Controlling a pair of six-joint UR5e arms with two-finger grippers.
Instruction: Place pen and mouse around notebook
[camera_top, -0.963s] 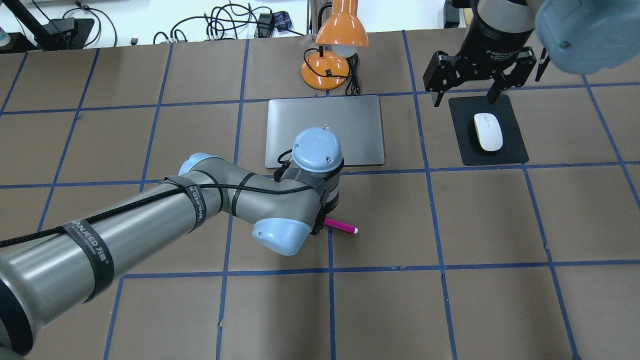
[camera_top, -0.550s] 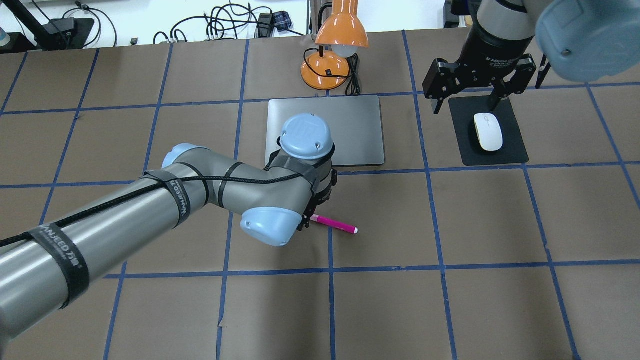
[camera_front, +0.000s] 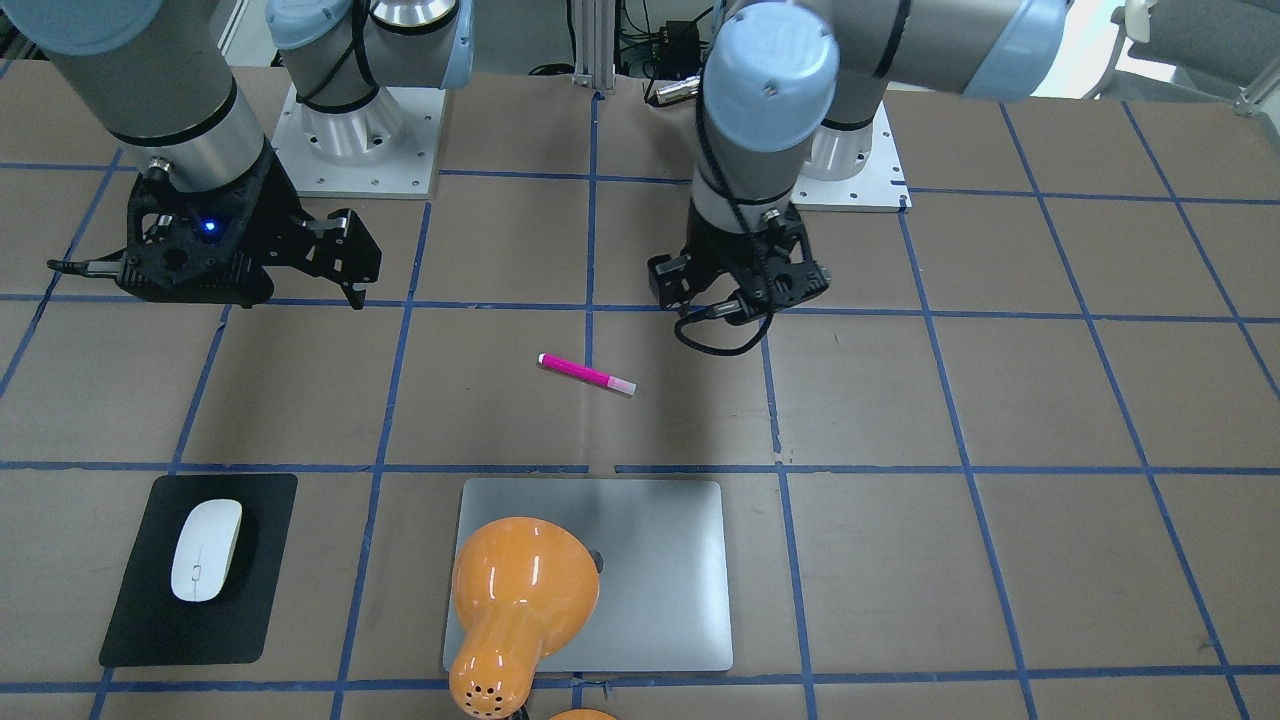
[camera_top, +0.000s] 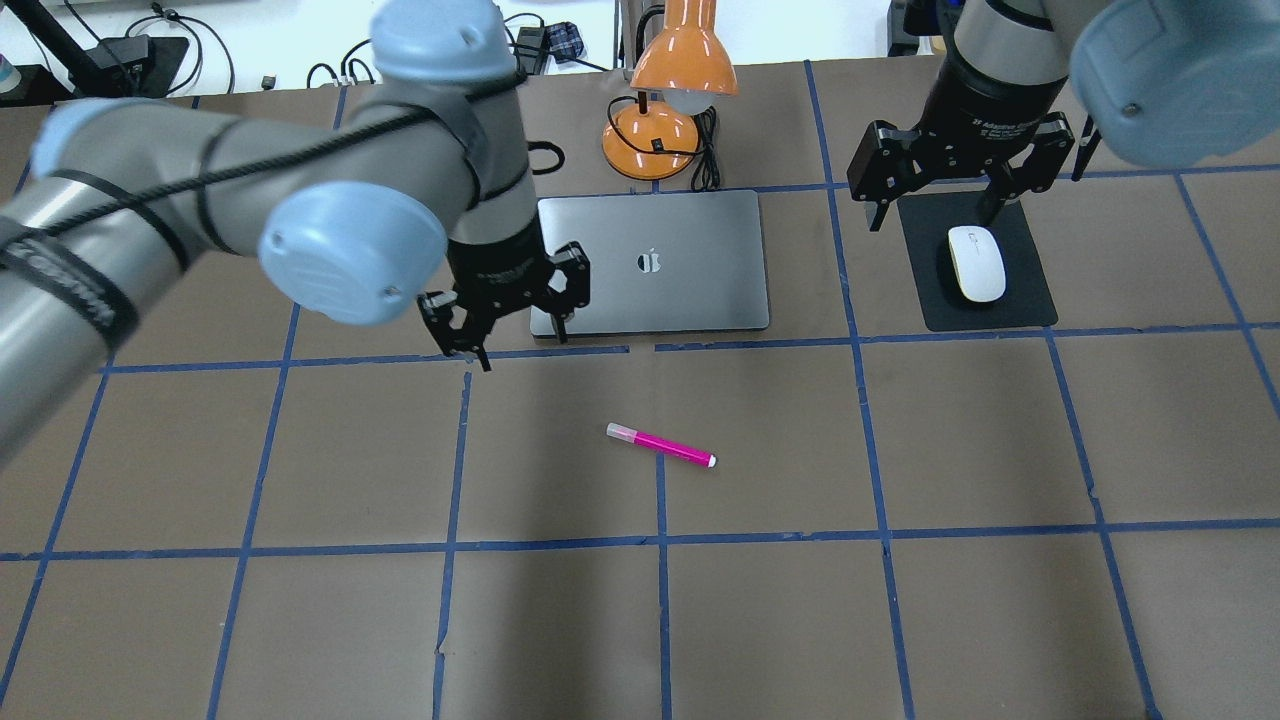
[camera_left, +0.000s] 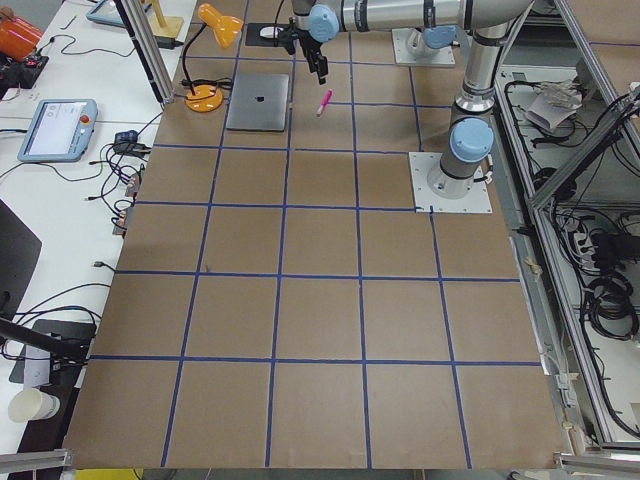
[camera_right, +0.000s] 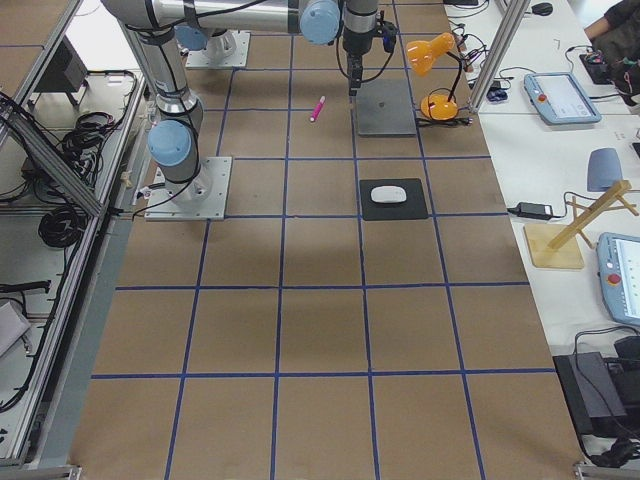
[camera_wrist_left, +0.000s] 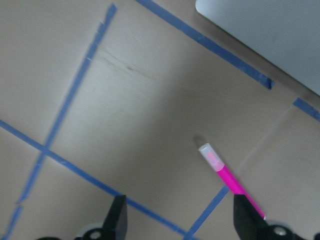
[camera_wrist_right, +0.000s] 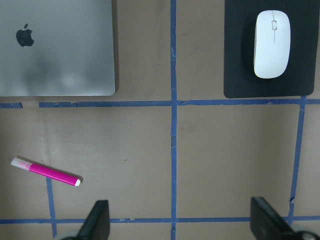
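Left gripper (camera_top: 524, 350) hangs raised over the brown surface (camera_top: 900, 450), jaws spread wide and empty, to the left of the pen (camera_top: 660, 445). That pen lies flat across a blue tape line (pale cap pointing left), touching nothing else, on the near side of the notebook (camera_top: 690, 290). Farther back the closed notebook rests flat at centre, an orange lamp (camera_top: 650, 140) just beyond its far edge. To the right, the mouse (camera_top: 976, 263) sits on a black mat (camera_top: 1020, 305), well apart from the notebook, with the right gripper (camera_top: 933, 220) high over that area, jaws wide, gripping nothing.
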